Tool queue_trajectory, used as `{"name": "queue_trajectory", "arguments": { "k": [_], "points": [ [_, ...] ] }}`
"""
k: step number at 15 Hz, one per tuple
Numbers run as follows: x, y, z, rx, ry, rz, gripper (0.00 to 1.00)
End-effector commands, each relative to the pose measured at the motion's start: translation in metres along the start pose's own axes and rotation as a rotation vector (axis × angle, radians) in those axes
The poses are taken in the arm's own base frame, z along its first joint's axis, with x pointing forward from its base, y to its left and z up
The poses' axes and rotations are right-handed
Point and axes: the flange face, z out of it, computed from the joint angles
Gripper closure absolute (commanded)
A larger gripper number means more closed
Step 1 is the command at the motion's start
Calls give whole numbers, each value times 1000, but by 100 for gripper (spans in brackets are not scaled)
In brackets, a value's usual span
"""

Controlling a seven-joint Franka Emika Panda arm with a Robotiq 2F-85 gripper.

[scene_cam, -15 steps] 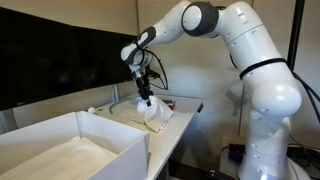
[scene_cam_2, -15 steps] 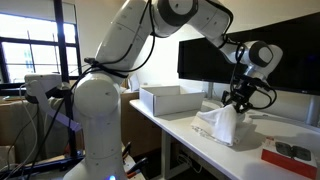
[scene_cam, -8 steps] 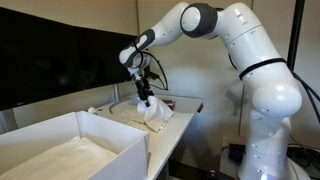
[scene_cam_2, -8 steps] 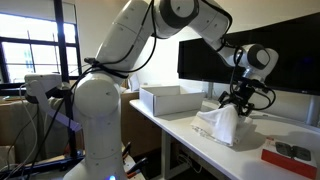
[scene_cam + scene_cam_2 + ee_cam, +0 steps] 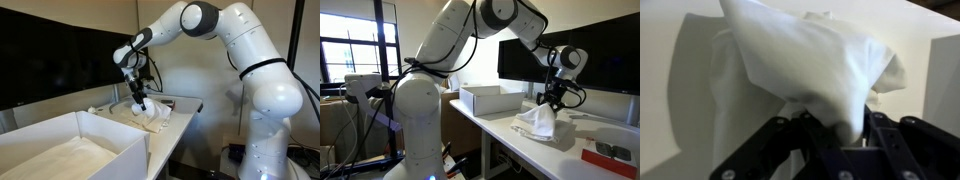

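pincer [image 5: 845, 130] still nearly half open, closing on a bunched fold of the white cloth [image 5: 810, 60], wrist view shows the fabric funnelling in between the fingers, so it's a pinch grip on a peak and not a full grab; rest of the cloth [image 5: 537, 123] hangs directly below the pincer [image 5: 551, 102] in a tent shape, lower edges resting on the table [image 5: 495, 125], same in an exterior view where the cloth [image 5: 152, 115] sits just under and beside the pincer [image 5: 138, 100]; my read: step in hand is the pick-up, grip still being made, lift not begun; next move calls for finishing the grip, then a straight vertical raise, slow, keeping the pinch firm since only a thin fold is being caught and it could slip out, then checking the hem clears the tabletop before any sideways travel; white open box [image 5: 490, 98] sits well apart on the base side of the pincer, red flat item [image 5: 610, 157] well apart on the opposite side, dark monitor [image 5: 610, 55] behind it all
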Motion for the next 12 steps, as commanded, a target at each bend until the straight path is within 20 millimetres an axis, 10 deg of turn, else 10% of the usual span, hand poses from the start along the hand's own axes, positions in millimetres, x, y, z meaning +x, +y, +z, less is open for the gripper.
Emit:
{"name": "queue_trajectory", "arguments": {
  "k": [1,12],
  "points": [
    [5,-14,-2,6,48,-25,90],
    [-32,-39,-95,262,317,-112,91]
  ]
}}
